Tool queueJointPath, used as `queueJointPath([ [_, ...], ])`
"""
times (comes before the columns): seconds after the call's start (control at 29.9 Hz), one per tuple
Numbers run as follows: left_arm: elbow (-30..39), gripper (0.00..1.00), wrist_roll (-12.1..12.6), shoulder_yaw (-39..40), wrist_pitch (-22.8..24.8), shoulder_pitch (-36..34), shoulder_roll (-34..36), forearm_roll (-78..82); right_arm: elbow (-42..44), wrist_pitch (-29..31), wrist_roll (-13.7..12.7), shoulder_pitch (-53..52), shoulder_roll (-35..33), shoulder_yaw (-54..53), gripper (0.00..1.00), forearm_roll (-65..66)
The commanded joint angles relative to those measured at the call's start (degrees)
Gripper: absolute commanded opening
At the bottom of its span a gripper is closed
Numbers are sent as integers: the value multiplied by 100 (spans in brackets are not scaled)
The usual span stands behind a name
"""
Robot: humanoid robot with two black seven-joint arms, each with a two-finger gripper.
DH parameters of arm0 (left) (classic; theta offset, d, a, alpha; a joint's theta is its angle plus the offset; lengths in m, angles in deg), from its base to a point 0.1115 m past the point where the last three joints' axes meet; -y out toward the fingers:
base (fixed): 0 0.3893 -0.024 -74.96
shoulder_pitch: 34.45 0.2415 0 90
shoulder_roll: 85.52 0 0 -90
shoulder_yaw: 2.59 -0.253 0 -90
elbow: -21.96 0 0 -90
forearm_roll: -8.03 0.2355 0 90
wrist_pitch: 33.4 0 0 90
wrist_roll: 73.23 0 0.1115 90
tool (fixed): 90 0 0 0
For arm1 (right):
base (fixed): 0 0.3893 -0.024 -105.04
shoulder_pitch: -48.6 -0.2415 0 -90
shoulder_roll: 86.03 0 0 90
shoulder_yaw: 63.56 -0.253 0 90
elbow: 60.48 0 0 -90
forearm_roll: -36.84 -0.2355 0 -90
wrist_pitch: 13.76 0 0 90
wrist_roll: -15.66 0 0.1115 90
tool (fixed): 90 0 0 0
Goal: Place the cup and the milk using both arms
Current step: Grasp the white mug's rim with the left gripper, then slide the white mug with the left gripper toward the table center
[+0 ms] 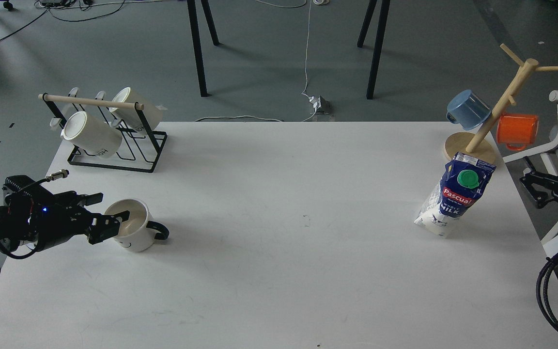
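The cup (pixel 136 232), a white mug with a black handle and a small smiley face, stands upright at the left of the white table (pixel 279 271). My left gripper (pixel 110 209) is open at the cup's left rim. One finger (pixel 116 219) reaches into the cup's mouth and the other finger (pixel 90 198) stays outside it. The milk (pixel 456 201), a blue and white Pascual carton with a green cap, stands leaning at the right of the table. My right gripper (pixel 528 190) is open, beyond the table's right edge and apart from the milk.
A black wire rack (pixel 129 155) with two cream mugs (pixel 92 134) stands at the back left. A wooden mug tree (pixel 497 106) with a blue cup (pixel 468 109) and an orange cup (pixel 517 130) stands behind the milk. Black cables (pixel 550 291) hang at the right edge.
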State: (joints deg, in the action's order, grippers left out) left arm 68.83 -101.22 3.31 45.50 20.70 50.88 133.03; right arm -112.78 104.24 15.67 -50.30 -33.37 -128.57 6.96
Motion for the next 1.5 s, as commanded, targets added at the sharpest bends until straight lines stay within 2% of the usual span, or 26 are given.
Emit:
queueJointPath([
  [0.0, -90, 82, 0, -1, -6, 5, -78, 0, 1, 0, -1, 11, 16, 5, 97, 0],
  [0.23, -135, 70, 0, -1, -6, -4, -105, 0, 1, 0, 8, 11, 16, 5, 97, 0],
  [0.6, -126, 61, 0, -10, -15, 40, -87, 0, 1, 0, 17, 81, 16, -12, 97, 0],
  [0.77, -126, 54, 0, -10, -50, 49, -96, 0, 1, 0, 25, 81, 16, -3, 97, 0],
  [0.94, -126, 43, 0, -369, -365, -4, -78, 0, 9, 0, 25, 116, 16, -12, 97, 0],
  [1.14, -126, 13, 0, -458, -875, 5, -78, 0, 9, 0, 25, 125, 16, -12, 97, -9],
  [1.34, 6, 5, 0, -414, -1437, -74, -52, 0, 9, 0, 25, 134, 16, -12, 97, -9],
  [1.47, 164, 1, 0, -449, -1509, -408, -26, 0, 1, 0, 25, 134, 16, -3, 97, -9],
])
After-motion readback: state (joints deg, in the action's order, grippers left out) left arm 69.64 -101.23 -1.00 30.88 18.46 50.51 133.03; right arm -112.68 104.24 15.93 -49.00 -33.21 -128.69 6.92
